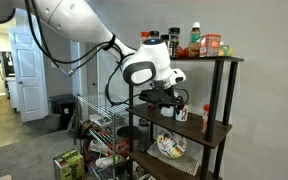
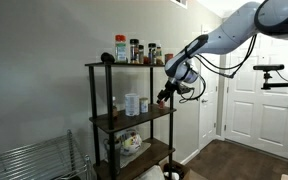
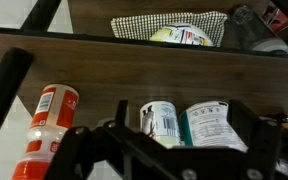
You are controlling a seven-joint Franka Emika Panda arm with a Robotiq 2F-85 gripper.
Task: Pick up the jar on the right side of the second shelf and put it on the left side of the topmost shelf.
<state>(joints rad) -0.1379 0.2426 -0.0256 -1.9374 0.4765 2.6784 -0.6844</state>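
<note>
The jar [image 3: 46, 128] is slender and reddish-orange with a red top. It stands on the second shelf [image 3: 104, 55], whose picture in the wrist view is upside down. It also shows in both exterior views [image 1: 206, 112] [image 2: 112, 103], at the right end of the second shelf [image 1: 220, 128] [image 2: 134, 118]. My gripper [image 3: 184, 145] is open and empty at the shelf's near end [image 1: 164, 98] [image 2: 164, 97]. Two white containers [image 3: 162, 122] [image 3: 216, 122] lie between its fingers' lines; the jar is off to one side. The topmost shelf [image 1: 224, 58] [image 2: 124, 66] is above.
Several spice jars and bottles [image 1: 184, 42] [image 2: 134, 50] stand on the topmost shelf. A round white object sits on the third shelf. A chrome wire rack [image 1: 99, 120] [image 2: 34, 160] stands beside the unit. Black frame posts [image 1: 227, 110] edge the shelves.
</note>
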